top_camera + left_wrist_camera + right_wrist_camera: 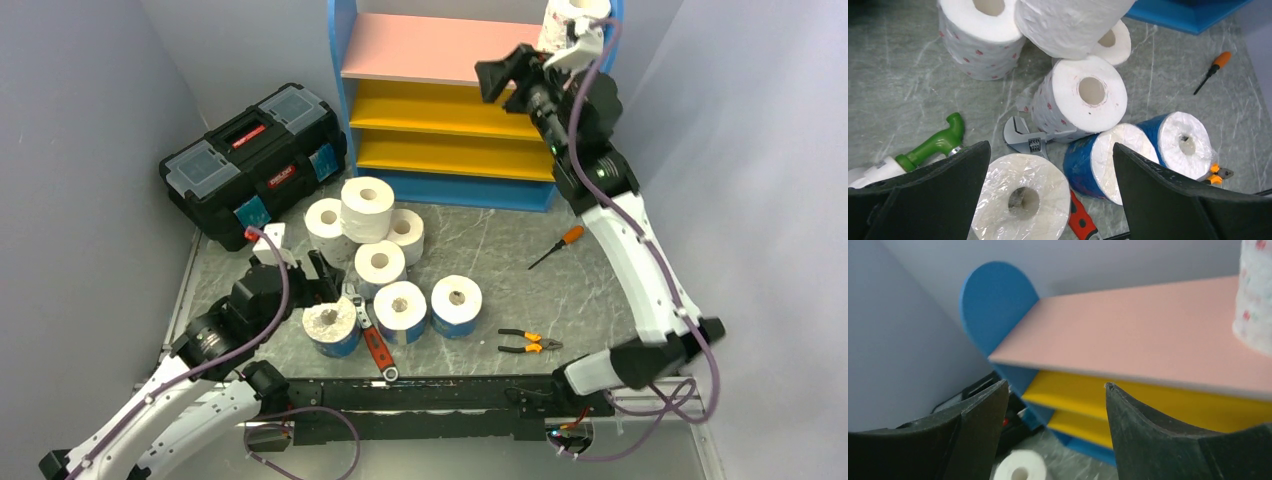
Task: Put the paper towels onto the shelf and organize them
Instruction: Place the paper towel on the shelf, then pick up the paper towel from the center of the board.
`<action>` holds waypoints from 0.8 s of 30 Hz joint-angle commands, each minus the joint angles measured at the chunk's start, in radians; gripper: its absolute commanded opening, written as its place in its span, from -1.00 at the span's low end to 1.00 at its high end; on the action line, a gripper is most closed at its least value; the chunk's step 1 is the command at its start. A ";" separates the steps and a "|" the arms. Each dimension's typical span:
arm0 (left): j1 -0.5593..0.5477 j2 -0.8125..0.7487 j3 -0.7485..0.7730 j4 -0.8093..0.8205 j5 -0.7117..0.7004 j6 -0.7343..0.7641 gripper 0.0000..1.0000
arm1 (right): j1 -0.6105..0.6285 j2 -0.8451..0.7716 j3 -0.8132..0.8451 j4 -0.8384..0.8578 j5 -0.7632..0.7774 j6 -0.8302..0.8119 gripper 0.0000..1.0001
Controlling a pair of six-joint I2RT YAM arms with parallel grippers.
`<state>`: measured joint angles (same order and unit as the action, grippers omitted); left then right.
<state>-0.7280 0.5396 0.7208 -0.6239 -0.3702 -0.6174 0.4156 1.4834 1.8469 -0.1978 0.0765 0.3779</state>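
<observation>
Left end effector (322, 283) is hanging open low over the near left of the tabletop (600, 270). Its two fingers (948, 190) are spreading wide on either side of the nearest roll (1020, 200) and gripping nothing. Eight paper towels (400, 310) are showing in all, seven of them on the tabletop. Three are standing on end in a near row, each with blue wrapping on its sides. One red-handled wrench (374, 342) is lying between the nearest roll and the middle one. One green-handled item (935, 145) is lying just left of the wrench, and I cannot tell what kind of tool it is. One pair of pliers (530, 342) is lying to the right of the row, apart from it.

Behind the row four more rolls are clustering together. Three are standing on the tabletop, and the fourth roll (366, 205) is resting on top of them. At least two of the cluster are showing pink dots. One orange-handled screwdriver (556, 246) is lying farther right, well apart from the rolls. One black toolbox (255, 165) is sitting at far left.

At the back, the shelf (340, 60) is standing with one pink board over two yellow ones. Right end effector (508, 72) is hovering at the pink board's right end, its jaws apart and empty. The eighth roll (575, 15), pink-dotted, is standing on that board at the far right corner.
</observation>
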 commanded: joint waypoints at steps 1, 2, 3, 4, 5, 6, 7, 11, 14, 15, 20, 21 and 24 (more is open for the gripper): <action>-0.003 -0.050 0.041 -0.046 -0.092 -0.006 0.99 | 0.044 -0.141 -0.238 0.064 -0.129 0.124 0.47; -0.002 -0.058 0.045 -0.053 -0.103 -0.008 0.99 | 0.066 -0.160 -0.281 0.047 -0.137 0.128 0.47; -0.003 -0.065 0.049 -0.063 -0.113 -0.009 0.99 | 0.085 -0.171 -0.309 0.006 -0.136 0.127 0.47; -0.003 -0.071 0.053 -0.069 -0.122 -0.010 0.99 | 0.115 -0.181 -0.333 -0.035 -0.126 0.126 0.47; -0.002 -0.076 0.056 -0.076 -0.129 -0.014 0.99 | 0.136 -0.190 -0.360 -0.072 -0.118 0.121 0.47; -0.003 -0.080 0.056 -0.083 -0.136 -0.019 0.99 | 0.158 -0.209 -0.399 -0.099 -0.106 0.116 0.47; -0.002 -0.083 0.054 -0.087 -0.138 -0.023 0.99 | 0.180 -0.221 -0.438 -0.125 -0.087 0.114 0.47; -0.003 -0.107 0.021 -0.089 -0.143 -0.046 0.99 | 0.236 -0.307 -0.600 -0.227 0.076 0.149 0.48; -0.002 -0.128 -0.001 -0.094 -0.144 -0.055 0.99 | 0.240 -0.394 -0.753 -0.253 0.135 0.183 0.48; -0.002 -0.135 -0.009 -0.100 -0.146 -0.061 0.99 | 0.241 -0.430 -0.807 -0.247 0.134 0.191 0.48; -0.002 -0.156 -0.038 -0.126 -0.143 -0.086 0.99 | 0.242 -0.562 -0.990 -0.206 0.028 0.221 0.48; -0.002 -0.155 -0.045 -0.129 -0.140 -0.091 0.99 | 0.242 -0.581 -1.015 -0.204 0.027 0.232 0.48; -0.003 -0.141 -0.072 -0.126 -0.124 -0.109 0.98 | 0.242 -0.594 -1.073 -0.209 0.021 0.257 0.48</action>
<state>-0.7280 0.3912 0.6762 -0.7456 -0.4950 -0.6868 0.6556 0.9131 0.8272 -0.4404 0.1200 0.5846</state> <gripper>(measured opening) 0.994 0.738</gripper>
